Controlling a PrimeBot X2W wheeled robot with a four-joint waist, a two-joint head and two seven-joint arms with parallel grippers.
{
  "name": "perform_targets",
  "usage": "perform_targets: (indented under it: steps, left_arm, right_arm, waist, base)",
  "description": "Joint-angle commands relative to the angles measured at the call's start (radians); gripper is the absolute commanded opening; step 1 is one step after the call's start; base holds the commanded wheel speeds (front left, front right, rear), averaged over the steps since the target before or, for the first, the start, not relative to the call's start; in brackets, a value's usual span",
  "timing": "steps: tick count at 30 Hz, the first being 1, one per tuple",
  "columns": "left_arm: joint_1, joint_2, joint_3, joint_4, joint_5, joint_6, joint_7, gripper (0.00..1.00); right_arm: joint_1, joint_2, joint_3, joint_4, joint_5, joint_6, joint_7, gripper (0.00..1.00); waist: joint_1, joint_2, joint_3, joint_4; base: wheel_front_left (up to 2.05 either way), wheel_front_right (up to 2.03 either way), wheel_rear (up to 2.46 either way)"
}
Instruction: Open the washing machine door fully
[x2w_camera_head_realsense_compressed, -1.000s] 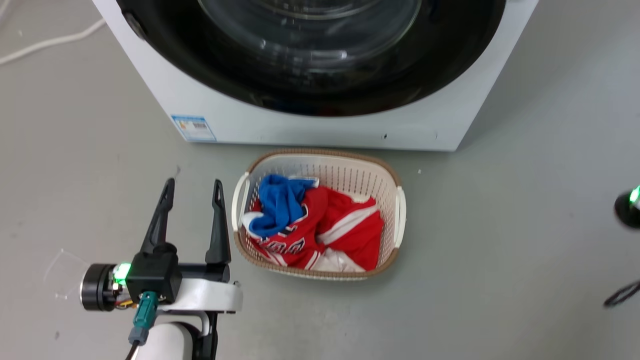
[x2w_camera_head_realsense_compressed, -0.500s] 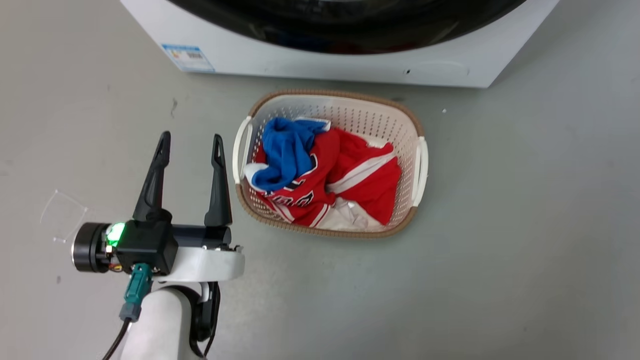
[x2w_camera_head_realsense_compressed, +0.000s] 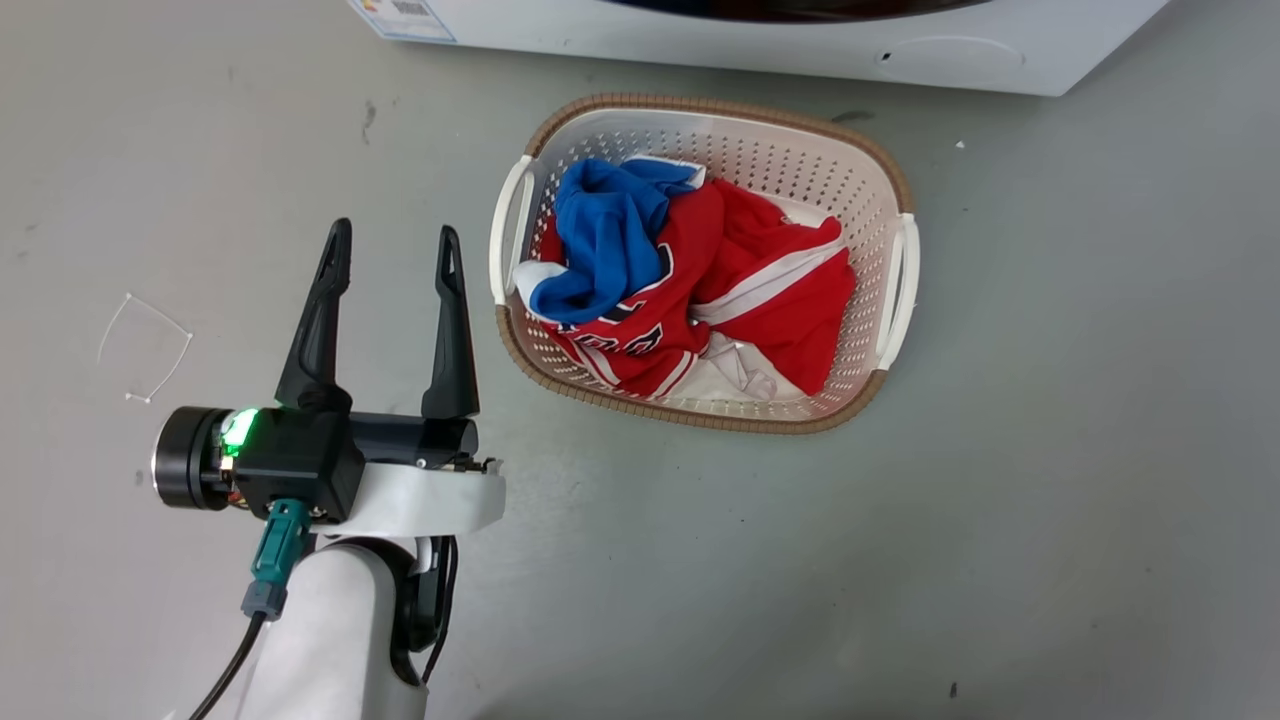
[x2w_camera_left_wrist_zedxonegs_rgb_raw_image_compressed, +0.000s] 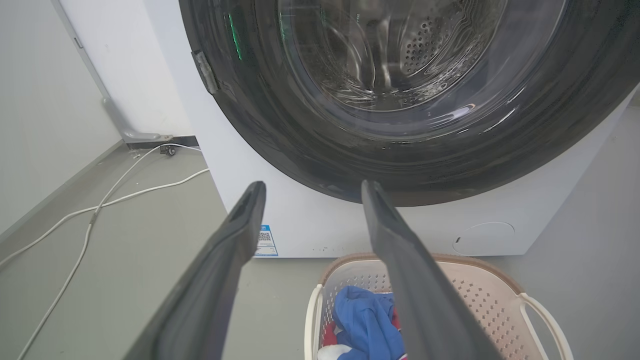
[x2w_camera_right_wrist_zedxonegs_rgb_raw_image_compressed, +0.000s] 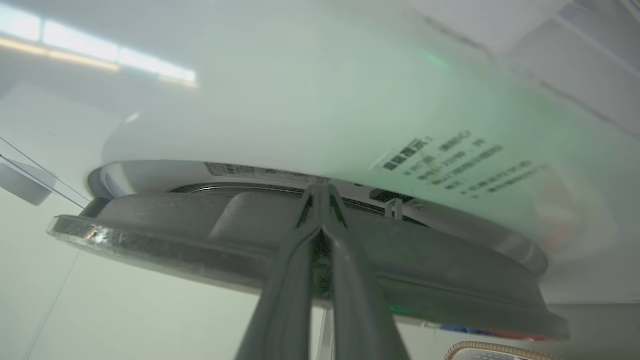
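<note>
Left gripper: the two long dark fingers are spread wide and hold nothing. It hangs over the grey floor, just beside the left handle of the white perforated laundry basket with a brown woven rim, without touching it.

Basket: stands on the floor just in front of the base of the big white box-shaped washing machine. It contains a crumpled red garment with white stripes and a blue garment on top of it at the left.

Large round glossy black washing machine door with a clear bulging glass bowl: in the left wrist view it covers the machine front; the perforated steel drum shows through the glass.

White cables run across the floor toward its wall edge, left of the machine.

Right gripper: fingers pressed together. The tips sit at the seam between the door rim and the white machine front. Whether anything is pinched between them cannot be told.
</note>
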Motion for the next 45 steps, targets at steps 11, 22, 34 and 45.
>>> perform_targets:
  steps: [11,22,34,45]
  left_arm:
    - [-0.021,-0.002,-0.012,0.010,-0.022,0.017,-0.003,1.00]
    - [0.006,-0.002,0.003,0.027,0.000,-0.003,-0.003,1.00]
    - [0.052,-0.001,0.022,0.039,0.019,-0.015,-0.003,1.00]
    - [0.101,0.001,0.031,0.044,0.026,-0.018,-0.003,1.00]
  right_arm:
    - [-0.040,0.006,0.062,0.043,-0.065,0.000,0.067,0.00]
    - [0.077,0.033,0.086,-0.018,-0.064,0.000,0.122,0.00]
    - [0.294,0.077,0.145,-0.167,-0.034,0.001,0.209,0.00]
    - [0.529,0.124,0.213,-0.341,0.010,0.001,0.290,0.00]
  waist:
    - [-0.0001,0.0000,0.007,0.011]
    - [-0.0001,0.0000,-0.061,-0.025]
    - [-0.0001,0.0000,-0.150,-0.045]
    - [-0.0001,0.0000,-0.224,-0.056]
  base:
    - [0.00,0.00,0.00]
    - [0.00,0.00,0.00]
    - [0.00,0.00,0.00]
    - [0.00,0.00,0.00]
